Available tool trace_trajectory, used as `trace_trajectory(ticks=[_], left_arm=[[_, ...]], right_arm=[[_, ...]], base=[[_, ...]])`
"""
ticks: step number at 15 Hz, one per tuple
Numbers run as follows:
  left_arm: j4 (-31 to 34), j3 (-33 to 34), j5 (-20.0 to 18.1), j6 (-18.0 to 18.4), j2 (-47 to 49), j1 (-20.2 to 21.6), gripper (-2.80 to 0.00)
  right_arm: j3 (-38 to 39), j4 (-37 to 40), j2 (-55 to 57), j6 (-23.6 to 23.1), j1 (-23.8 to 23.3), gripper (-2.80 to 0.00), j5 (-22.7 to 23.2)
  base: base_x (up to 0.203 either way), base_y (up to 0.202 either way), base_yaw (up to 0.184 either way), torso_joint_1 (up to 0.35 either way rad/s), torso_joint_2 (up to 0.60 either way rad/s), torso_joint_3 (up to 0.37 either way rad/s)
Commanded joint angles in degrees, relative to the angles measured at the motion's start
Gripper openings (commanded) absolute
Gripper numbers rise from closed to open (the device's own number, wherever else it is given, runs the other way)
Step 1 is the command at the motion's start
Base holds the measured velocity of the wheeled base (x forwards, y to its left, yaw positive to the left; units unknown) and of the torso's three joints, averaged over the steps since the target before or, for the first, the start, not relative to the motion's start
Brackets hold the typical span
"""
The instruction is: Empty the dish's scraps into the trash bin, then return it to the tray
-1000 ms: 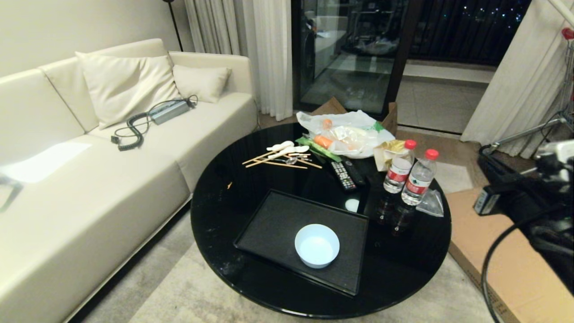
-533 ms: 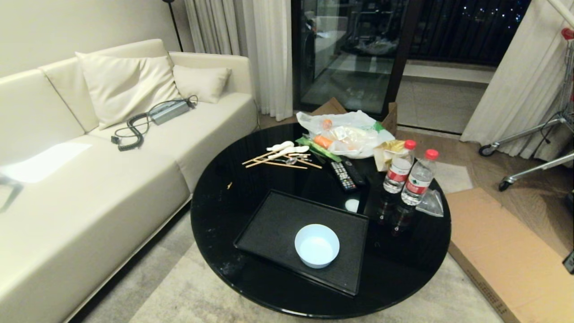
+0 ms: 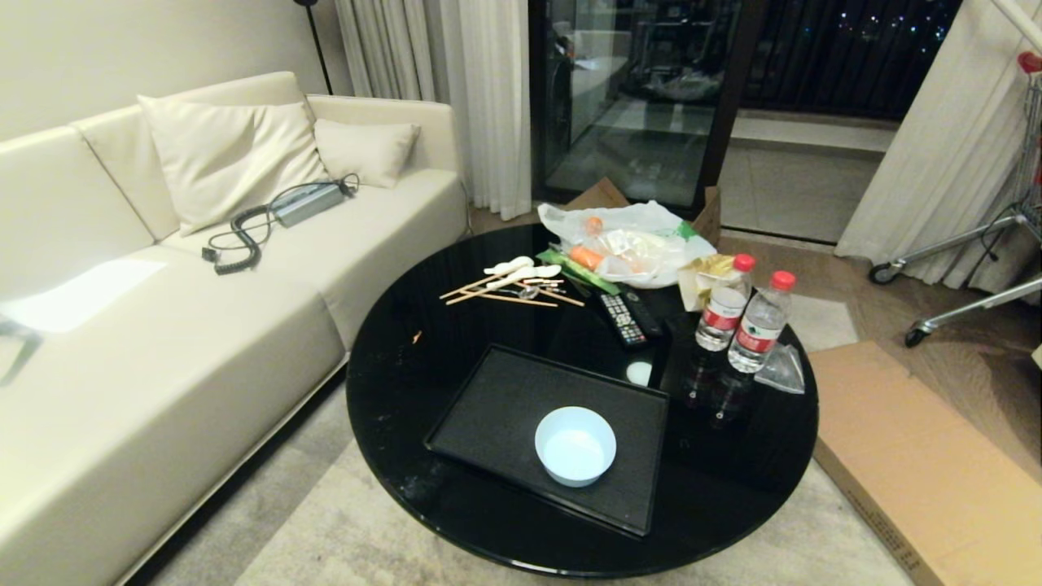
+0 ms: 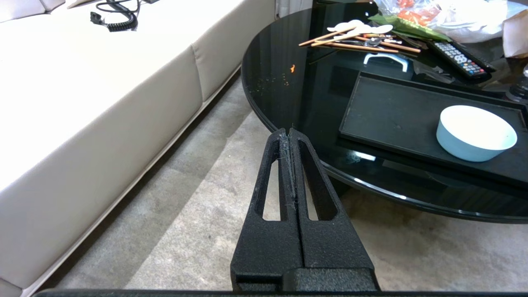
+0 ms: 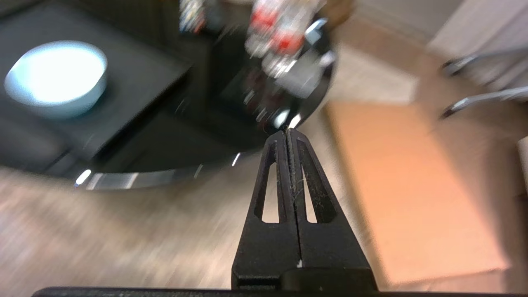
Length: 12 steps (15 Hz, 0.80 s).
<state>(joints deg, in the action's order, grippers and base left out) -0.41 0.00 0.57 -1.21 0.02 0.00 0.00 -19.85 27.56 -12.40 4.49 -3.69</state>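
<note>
The dish point(image 3: 575, 446) sat empty on the tray point(image 3: 496, 407). It looked light, smooth and slippery; its rim seemed best to pinch. Both grippers point(image 4: 288, 133) point(image 5: 287, 133) were closed, holding nothing.

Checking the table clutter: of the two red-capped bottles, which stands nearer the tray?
The left bottle, with the larger red label; the right bottle stands on its far side from the tray.

The round table point(image 3: 407, 382) is glossy black glass, mirror-bright — the tray point(image 3: 496, 407) on it matt and faintly grainy. The dish point(image 3: 575, 446) looks smooth plastic. The sofa point(image 3: 163, 342) is sleek cream leather; the rug point(image 4: 198, 231) — coarse woven cloth.
</note>
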Motion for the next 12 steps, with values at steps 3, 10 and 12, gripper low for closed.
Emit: trace_trajectory(ticks=[3, 10, 12], left_arm=[[0.0, 0.0, 0.0, 0.0, 0.0, 0.0, -2.80], [0.0, 0.0, 0.0, 0.0, 0.0, 0.0, -2.80], [0.0, 0.0, 0.0, 0.0, 0.0, 0.0, -2.80]], right_arm=[[-1.3, 17.4, -16.1, 1.6, -5.7, -2.80, 8.4], [-0.6, 20.9, -27.6, 7.4, -4.4, -2.80, 4.0], [-0.4, 20.5, -27.6, 7.5, -4.5, -2.80, 4.0]], base=[[0.000, 0.000, 0.000, 0.000, 0.00, 0.000], [0.000, 0.000, 0.000, 0.000, 0.00, 0.000], [0.000, 0.000, 0.000, 0.000, 0.00, 0.000]])
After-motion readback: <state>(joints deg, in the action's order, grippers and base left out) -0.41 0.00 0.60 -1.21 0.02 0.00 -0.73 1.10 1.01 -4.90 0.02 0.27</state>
